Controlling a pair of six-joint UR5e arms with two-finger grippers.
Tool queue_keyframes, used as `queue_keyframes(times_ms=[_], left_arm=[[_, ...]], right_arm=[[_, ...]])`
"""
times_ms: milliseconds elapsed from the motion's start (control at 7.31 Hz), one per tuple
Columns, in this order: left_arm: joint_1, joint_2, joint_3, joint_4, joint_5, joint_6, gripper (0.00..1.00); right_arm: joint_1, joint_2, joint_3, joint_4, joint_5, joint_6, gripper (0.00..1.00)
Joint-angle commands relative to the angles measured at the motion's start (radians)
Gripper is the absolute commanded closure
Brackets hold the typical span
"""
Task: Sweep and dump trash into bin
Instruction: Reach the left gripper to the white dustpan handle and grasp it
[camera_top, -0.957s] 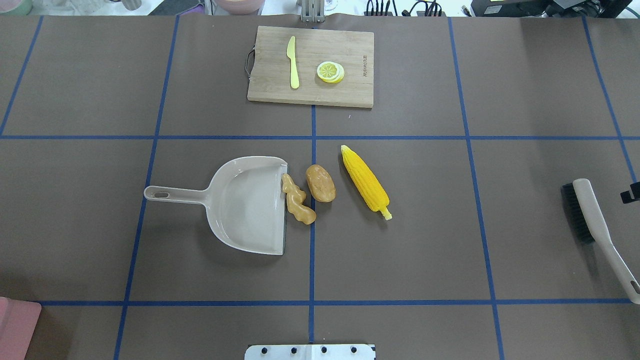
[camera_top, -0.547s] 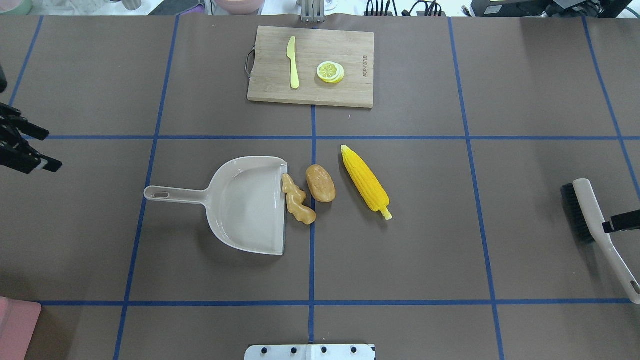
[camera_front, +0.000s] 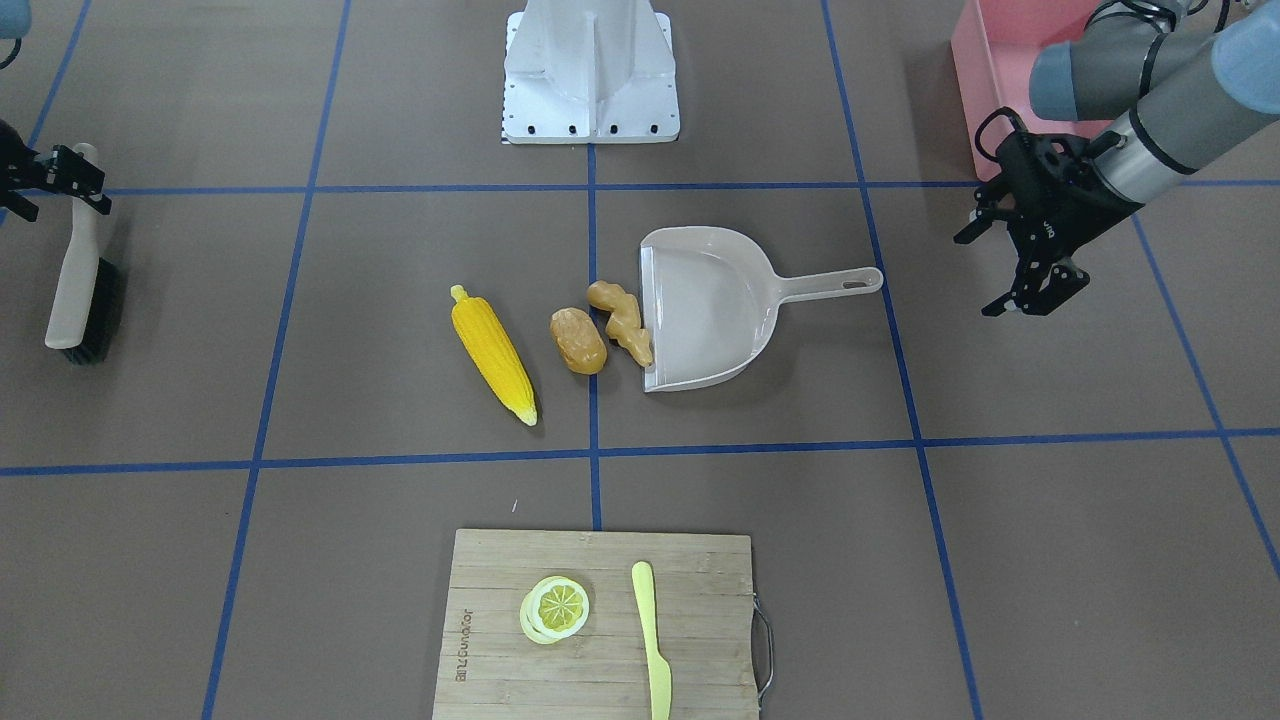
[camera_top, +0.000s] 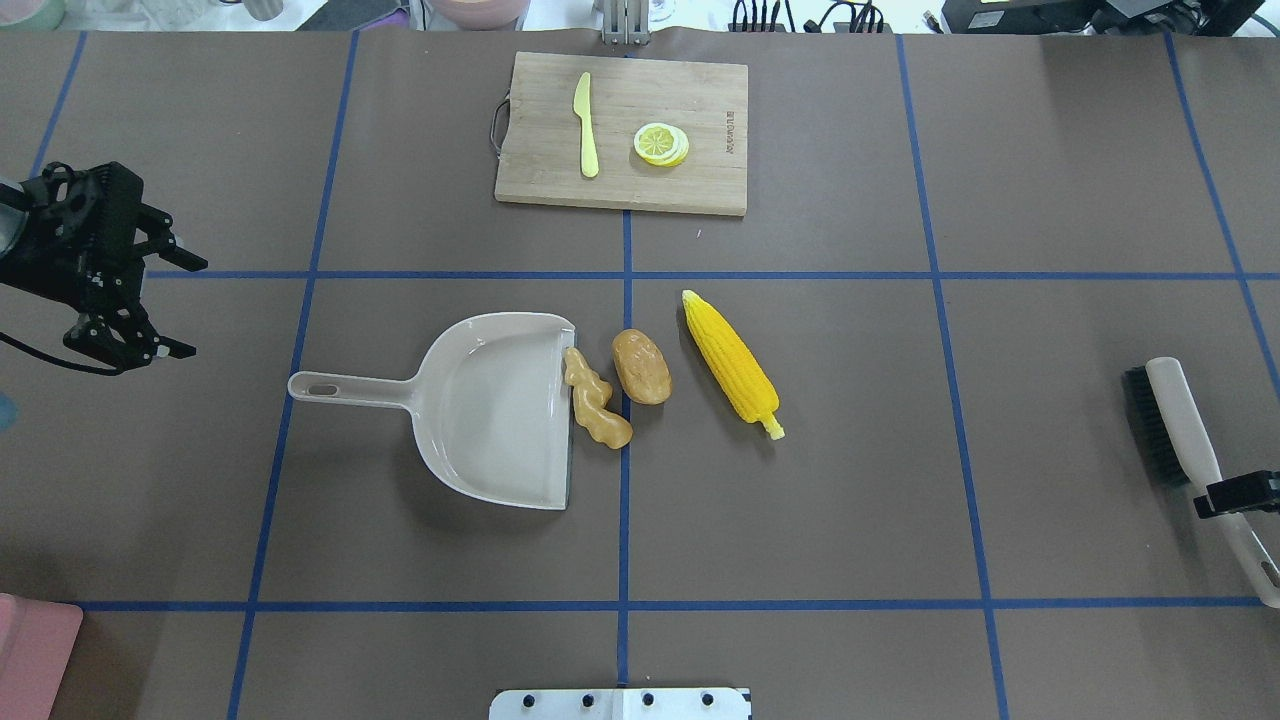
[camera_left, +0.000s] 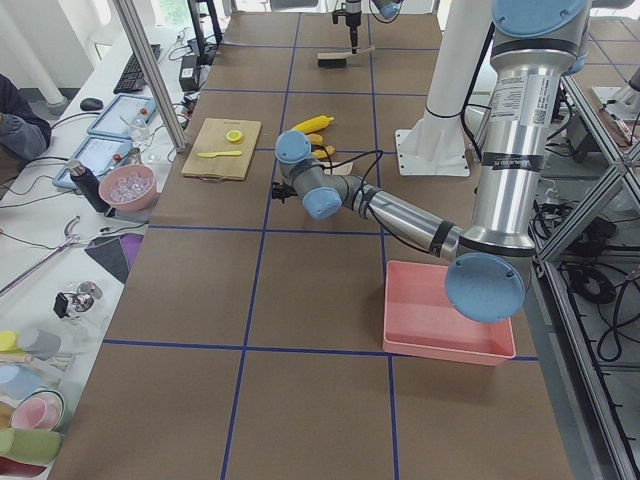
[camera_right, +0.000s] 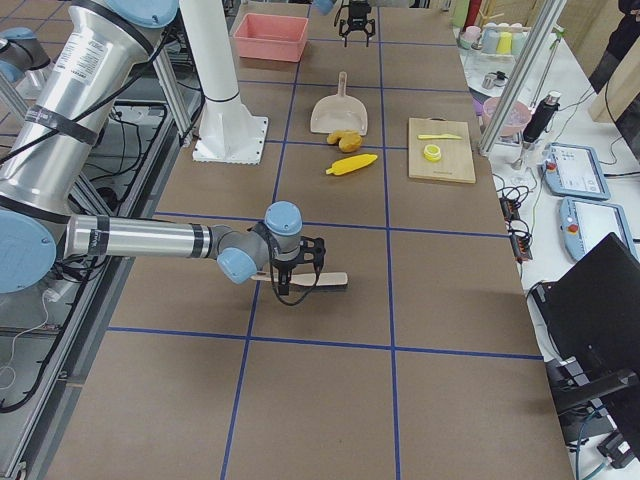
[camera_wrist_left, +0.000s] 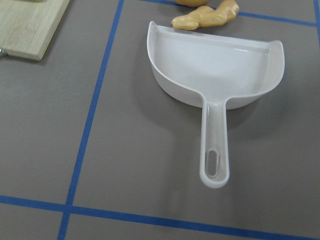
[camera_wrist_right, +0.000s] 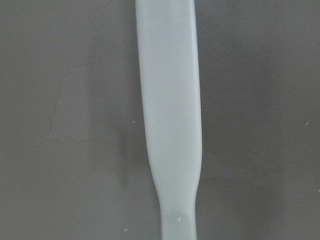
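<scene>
The trash lies mid-table: a yellow corn cob (camera_top: 730, 365), a brown potato lump (camera_top: 641, 366) and a tan ginger root (camera_top: 595, 400) that touches the lip of the beige dustpan (camera_top: 500, 410). The pink bin (camera_front: 985, 60) stands at the robot's near left corner. My left gripper (camera_top: 195, 308) is open and empty, to the left of the dustpan handle (camera_wrist_left: 214, 150). My right gripper (camera_front: 60, 175) hovers over the handle of the brush (camera_top: 1180, 440) at the far right and looks open. The right wrist view shows the bare brush handle (camera_wrist_right: 170, 100).
A wooden cutting board (camera_top: 700, 100) at the far middle holds a yellow plastic knife (camera_top: 585, 125) and a lemon slice (camera_top: 661, 143). The robot base plate (camera_top: 620, 703) is at the near edge. Blue tape lines cross the brown table.
My left gripper has come in from the left edge toward the dustpan handle. My right gripper has moved along the brush handle toward the near edge. The trash and dustpan have not moved.
</scene>
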Motion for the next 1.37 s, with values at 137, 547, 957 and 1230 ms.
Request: queue_keyframes(times_ms=[137,547,957,1230], left_arm=[[0.04,-0.043,0.006,0.003,0.08,0.011,0.02],[0.128,-0.038,-0.02,0.008,0.097,-0.131,0.02],[0.185,-0.02,-0.055,0.006,0.176,-0.162,0.02],[0.247,-0.021,-0.024,-0.006,0.252,-0.18,0.02]], right_arm=[[-0.139,-0.002,-0.001,0.0,-0.094,0.064,0.0],[-0.138,-0.019,0.003,-0.003,-0.083,0.066,0.0],[-0.132,-0.064,0.022,0.0,-0.025,0.066,0.07],[-0.126,-0.062,0.023,0.0,-0.012,0.054,0.2]])
